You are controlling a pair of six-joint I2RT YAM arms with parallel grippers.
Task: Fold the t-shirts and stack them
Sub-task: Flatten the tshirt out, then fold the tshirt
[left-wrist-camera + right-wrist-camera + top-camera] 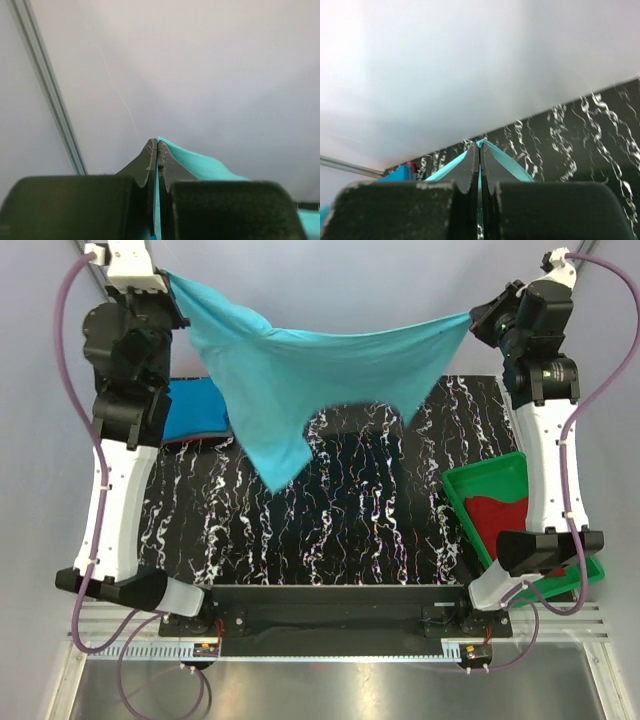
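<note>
A light turquoise t-shirt (300,370) hangs stretched in the air between both grippers, high over the far side of the black marbled table (330,530). My left gripper (168,278) is shut on its left corner; the cloth (200,162) shows between the closed jaws (157,145). My right gripper (474,318) is shut on its right corner, with the cloth (502,155) pinched at the tips (479,146). The shirt's lower part droops to a point near the table's middle. A deeper blue t-shirt (195,410) lies folded at the far left, over a dark red edge.
A green plastic tray (470,485) at the right edge of the table holds a dark red shirt (500,515). The arm bases stand at the near edge. A pale wall lies behind the table.
</note>
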